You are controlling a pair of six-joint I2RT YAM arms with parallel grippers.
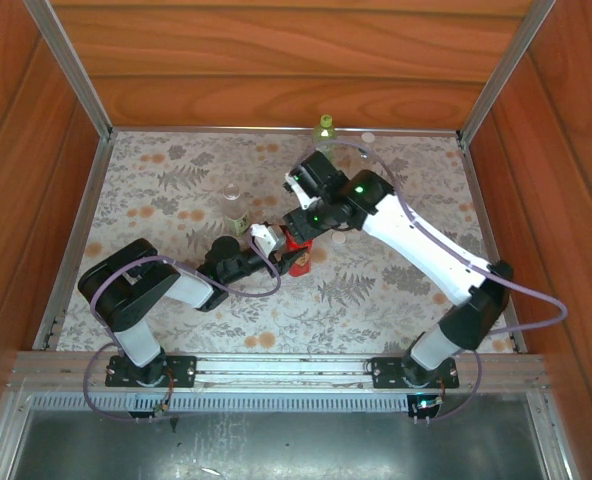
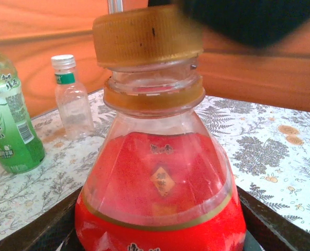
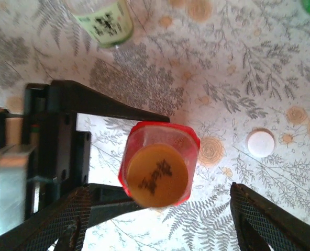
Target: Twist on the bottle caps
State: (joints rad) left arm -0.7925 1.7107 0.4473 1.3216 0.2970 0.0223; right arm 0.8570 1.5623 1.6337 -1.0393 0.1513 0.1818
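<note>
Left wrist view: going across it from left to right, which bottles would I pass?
Green-labelled bottle → small clear bottle with a white cap → red bottle, front and centre, with an orange cap on its neck.

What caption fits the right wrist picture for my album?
Seen from above, the left gripper holds the red bottle, orange cap on top, with a white cap lying nearby.

Between the black left fingers [image 3: 108,104], the red bottle [image 2: 160,204] bears a yellow diamond mark and a dull orange cap [image 2: 147,36]. Beyond the fingers, the pale cloth [image 2: 280,157] is printed with grey ferns and orange flowers.
</note>
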